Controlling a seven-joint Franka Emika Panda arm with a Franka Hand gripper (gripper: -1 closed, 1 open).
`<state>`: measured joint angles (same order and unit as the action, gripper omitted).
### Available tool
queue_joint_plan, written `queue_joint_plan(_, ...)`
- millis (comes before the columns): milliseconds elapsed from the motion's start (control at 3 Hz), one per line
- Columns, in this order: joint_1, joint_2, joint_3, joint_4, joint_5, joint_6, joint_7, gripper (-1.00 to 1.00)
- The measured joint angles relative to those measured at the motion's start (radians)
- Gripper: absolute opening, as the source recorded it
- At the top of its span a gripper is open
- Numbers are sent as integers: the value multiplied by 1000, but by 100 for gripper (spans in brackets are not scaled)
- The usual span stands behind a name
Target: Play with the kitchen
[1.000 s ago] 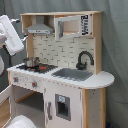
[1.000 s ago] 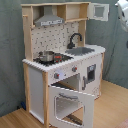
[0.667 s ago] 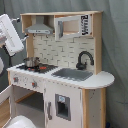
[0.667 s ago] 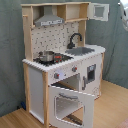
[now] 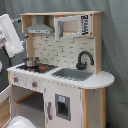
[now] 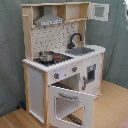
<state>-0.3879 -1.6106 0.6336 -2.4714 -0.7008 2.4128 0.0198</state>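
- The kitchen (image 5: pixel 60 75) stands upright on a wood floor (image 6: pixel 112 107) before a grey-green curtain (image 6: pixel 10 50) in both exterior views.
- Grey hood (image 6: pixel 49 20) up top, dotted backboard below it; a small metal pot (image 6: pixel 46 56) sits on the stove, and the black faucet (image 6: pixel 74 39) arches over the sink (image 6: pixel 82 50).
- Oven door (image 6: pixel 70 105) hangs open, swung out sideways — seen in the second exterior view.
- Upper cupboard door (image 6: pixel 100 11) is open too.
- The arm (image 5: pixel 10 35), white, shows at the first exterior view's left edge, beside the hood — the pincer's tips are in view.
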Motion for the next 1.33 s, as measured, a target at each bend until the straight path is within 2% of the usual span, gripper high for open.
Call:
queue_joint_plan(667,85,27,18,0,-122,-192,146,100)
queue_joint_plan(1333,174,61,36,-1,-214,-392,262,100)
